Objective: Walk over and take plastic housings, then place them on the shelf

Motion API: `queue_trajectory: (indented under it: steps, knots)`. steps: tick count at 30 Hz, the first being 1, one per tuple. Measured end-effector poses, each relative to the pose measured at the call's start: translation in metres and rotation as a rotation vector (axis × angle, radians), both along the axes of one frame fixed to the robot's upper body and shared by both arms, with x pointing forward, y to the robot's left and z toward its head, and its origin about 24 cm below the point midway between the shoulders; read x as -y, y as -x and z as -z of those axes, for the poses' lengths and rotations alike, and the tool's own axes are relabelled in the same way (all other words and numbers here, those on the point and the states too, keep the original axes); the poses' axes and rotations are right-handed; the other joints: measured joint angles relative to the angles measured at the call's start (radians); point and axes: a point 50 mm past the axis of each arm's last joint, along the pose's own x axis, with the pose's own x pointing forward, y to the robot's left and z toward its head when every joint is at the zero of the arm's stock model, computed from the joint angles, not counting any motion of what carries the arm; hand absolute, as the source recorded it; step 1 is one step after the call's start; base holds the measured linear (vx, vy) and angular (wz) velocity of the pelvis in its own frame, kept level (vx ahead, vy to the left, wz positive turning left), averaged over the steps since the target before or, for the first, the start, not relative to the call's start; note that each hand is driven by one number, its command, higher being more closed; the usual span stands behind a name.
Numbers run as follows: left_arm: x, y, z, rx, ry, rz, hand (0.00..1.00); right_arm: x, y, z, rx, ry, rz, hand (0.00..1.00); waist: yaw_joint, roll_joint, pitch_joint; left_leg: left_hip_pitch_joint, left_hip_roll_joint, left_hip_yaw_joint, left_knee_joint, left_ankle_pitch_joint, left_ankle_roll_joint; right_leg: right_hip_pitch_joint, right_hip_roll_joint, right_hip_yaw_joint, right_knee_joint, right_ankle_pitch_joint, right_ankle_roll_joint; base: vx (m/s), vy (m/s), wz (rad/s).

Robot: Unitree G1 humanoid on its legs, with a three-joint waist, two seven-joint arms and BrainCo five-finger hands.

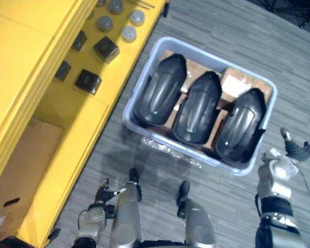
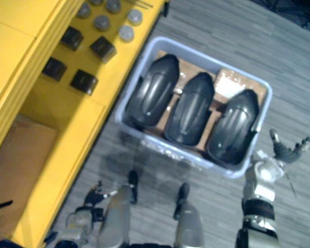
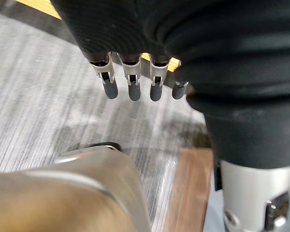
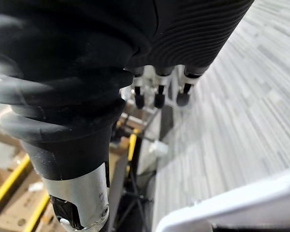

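Stands over a pale blue rectangular plastic bin (image 1: 170, 147) on the grey striped floor (image 1: 222, 31), three glossy black rounded plastic housings (image 1: 198, 108) lying side by side inside it and hiding most of the brown cardboard lining (image 1: 196, 67) beneath. Hangs the left hand (image 3: 130, 79) low near the yellow shelf unit (image 1: 20, 46), fingers straight, apart and empty, and holds the right hand (image 1: 298, 148) just beside the bin's corner, fingers spread, gripping nothing. Faces small black boxes (image 1: 106, 48) and grey round caps (image 1: 129, 33) on the shelf, some cut off at the edge
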Motion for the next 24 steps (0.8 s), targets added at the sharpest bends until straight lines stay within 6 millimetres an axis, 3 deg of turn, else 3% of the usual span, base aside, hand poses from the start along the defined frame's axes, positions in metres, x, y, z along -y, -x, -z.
queue_trajectory:
  steps: [2, 7, 20, 24]
  knots:
    - [0.005, -0.004, -0.002, 0.023, 0.014, -0.002, 0.00, 0.008, 0.001, -0.007, 0.009, -0.002, 0.020, 0.00, 0.006, 0.018, 0.013, -0.019, 0.004, -0.004, 0.011, 0.000, 0.000, -0.030, -0.003, -0.003, 0.042, -0.012, 0.000, -0.05, -0.007, 0.02]
    - [0.010, -0.010, -0.006, 0.072, 0.070, -0.044, 0.00, 0.008, -0.003, -0.007, -0.021, -0.039, 0.003, 0.00, 0.008, 0.028, 0.020, -0.047, 0.008, -0.004, 0.046, -0.009, -0.003, -0.078, -0.015, -0.002, 0.126, -0.054, 0.008, -0.07, -0.013, -0.01]
    - [0.032, -0.023, -0.016, 0.159, 0.171, -0.063, 0.00, 0.004, -0.011, -0.006, -0.075, -0.088, -0.091, 0.00, 0.011, 0.032, 0.022, -0.112, 0.008, -0.014, 0.078, -0.004, -0.003, -0.158, -0.034, -0.003, 0.212, -0.076, 0.008, -0.03, -0.001, 0.02]
    - [0.033, -0.023, -0.017, 0.168, 0.172, -0.064, 0.00, 0.001, -0.017, -0.017, -0.042, -0.068, -0.100, 0.00, 0.011, 0.032, 0.022, -0.124, 0.001, -0.015, 0.083, -0.004, -0.002, -0.177, -0.045, -0.008, 0.234, -0.084, 0.008, 0.02, 0.005, 0.03]
